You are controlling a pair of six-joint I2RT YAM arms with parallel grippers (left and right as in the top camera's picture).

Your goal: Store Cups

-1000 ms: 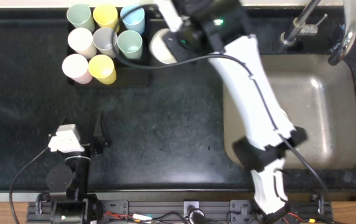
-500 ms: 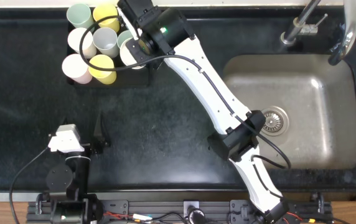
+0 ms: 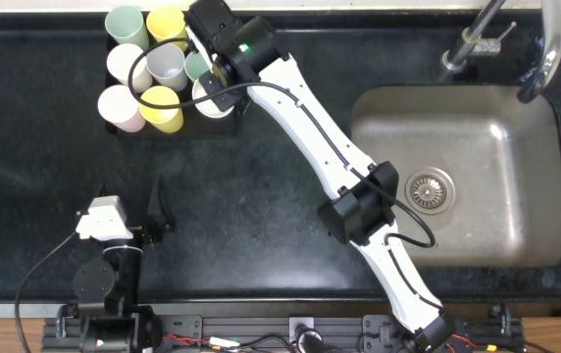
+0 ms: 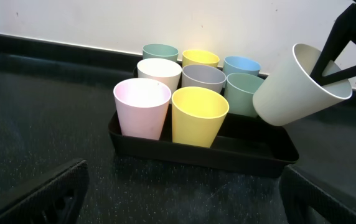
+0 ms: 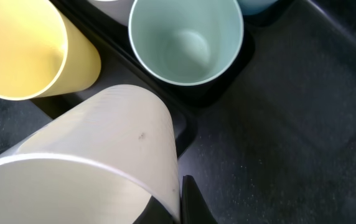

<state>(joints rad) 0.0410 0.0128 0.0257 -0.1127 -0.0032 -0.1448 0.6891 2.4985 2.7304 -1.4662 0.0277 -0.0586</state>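
A black tray point(image 4: 196, 152) at the counter's back left holds several upright cups in pink, yellow, white, grey, green and blue. My right gripper point(image 3: 214, 86) is shut on the rim of a cream cup point(image 4: 293, 87), which hangs tilted over the tray's point(image 3: 220, 126) front right corner, beside the yellow cup point(image 3: 161, 106) and the green cup point(image 5: 187, 40). One finger point(image 5: 190, 200) presses on the outside of the cream cup's point(image 5: 103, 155) wall. My left gripper point(image 3: 158, 211) rests open near the counter's front left, well short of the tray.
A steel sink point(image 3: 516, 196) with a tap point(image 3: 477, 39) takes up the right side. The right arm point(image 3: 310, 127) stretches diagonally across the dark counter point(image 3: 65, 176).
The right arm has swung left with the cream cup, from beside the tray's right edge to over its front right corner. The left arm has not moved.
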